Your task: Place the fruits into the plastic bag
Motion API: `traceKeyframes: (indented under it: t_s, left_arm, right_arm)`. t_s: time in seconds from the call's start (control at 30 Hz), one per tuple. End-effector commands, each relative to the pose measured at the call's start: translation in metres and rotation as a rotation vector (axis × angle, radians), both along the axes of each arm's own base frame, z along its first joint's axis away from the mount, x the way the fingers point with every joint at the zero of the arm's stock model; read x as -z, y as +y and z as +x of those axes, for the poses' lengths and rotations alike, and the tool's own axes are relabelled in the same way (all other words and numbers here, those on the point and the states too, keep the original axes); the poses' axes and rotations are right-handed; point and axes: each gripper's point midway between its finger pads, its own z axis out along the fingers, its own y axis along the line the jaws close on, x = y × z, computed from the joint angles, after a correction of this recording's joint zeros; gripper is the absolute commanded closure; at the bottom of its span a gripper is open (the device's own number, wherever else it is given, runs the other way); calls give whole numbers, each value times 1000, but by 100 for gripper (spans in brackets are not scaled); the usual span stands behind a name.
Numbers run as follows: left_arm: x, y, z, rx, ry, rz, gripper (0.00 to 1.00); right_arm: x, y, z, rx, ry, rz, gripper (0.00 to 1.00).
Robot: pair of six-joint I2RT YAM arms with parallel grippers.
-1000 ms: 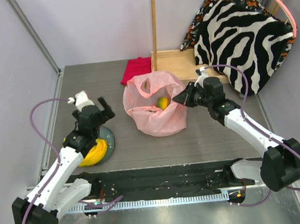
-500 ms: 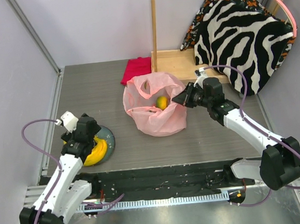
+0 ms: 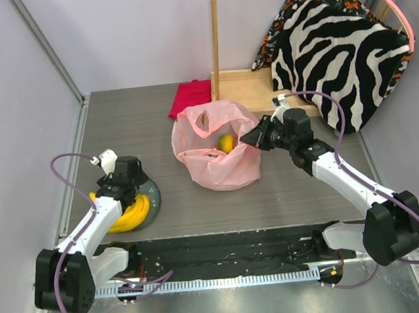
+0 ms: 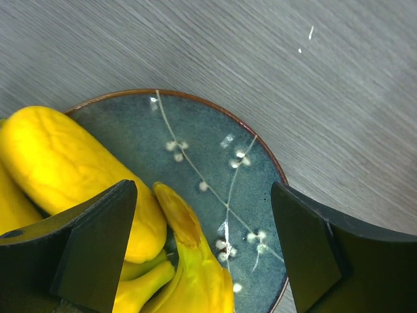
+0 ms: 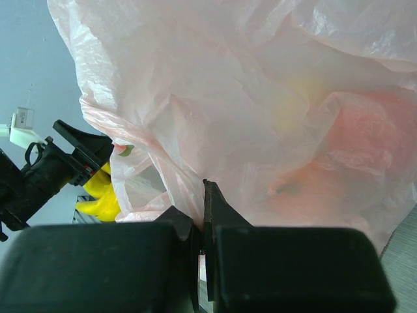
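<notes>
A bunch of yellow bananas [image 3: 130, 214] lies on a round grey-blue plate [image 3: 152, 193] at the left. My left gripper [image 4: 205, 244] hangs low over the plate, open, its fingers either side of the bananas [image 4: 189, 261]; the left finger [image 4: 98, 241] sits close to one banana. The pink plastic bag [image 3: 221, 168] stands mid-table with its mouth up, and a yellow-orange fruit [image 3: 227, 143] shows inside. My right gripper [image 3: 251, 136] is shut on the bag's right rim. In the right wrist view its jaws [image 5: 202, 202] pinch the thin film of the bag [image 5: 260, 98].
A folded magenta cloth [image 3: 190, 96] lies behind the bag. A wooden board with an upright post [image 3: 251, 88] and a zebra-print cushion [image 3: 339, 52] fill the back right. Walls close in on both sides, and a black strip [image 3: 224, 253] runs along the near edge.
My left arm has dropped over the plate, its jaws narrowing a little round the bananas. The right gripper and the bag have not moved.
</notes>
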Motion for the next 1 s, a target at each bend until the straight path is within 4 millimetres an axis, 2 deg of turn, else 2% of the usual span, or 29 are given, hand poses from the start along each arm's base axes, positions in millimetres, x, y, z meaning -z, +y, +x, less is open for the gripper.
traceKeyframes:
  t_s: [0.0,0.23,0.53,0.77,0.97]
  left_arm:
    - [-4,-4,19,30,-40,-5,12]
    - [9,-8,23,55,-6,-30,18]
    - [21,-10,23,61,27,-59,34]
    - [20,-9,27,55,21,-58,55]
    - [24,-11,27,67,40,-64,67]
  right_arm:
    - [-14,3,6,-10,-50,23,99]
    - [-14,3,5,-7,-50,22,99]
    - [-14,2,5,-7,-51,21,99]
    - [-16,2,4,-6,-56,22,99]
    - [-17,1,4,-3,-58,24,99]
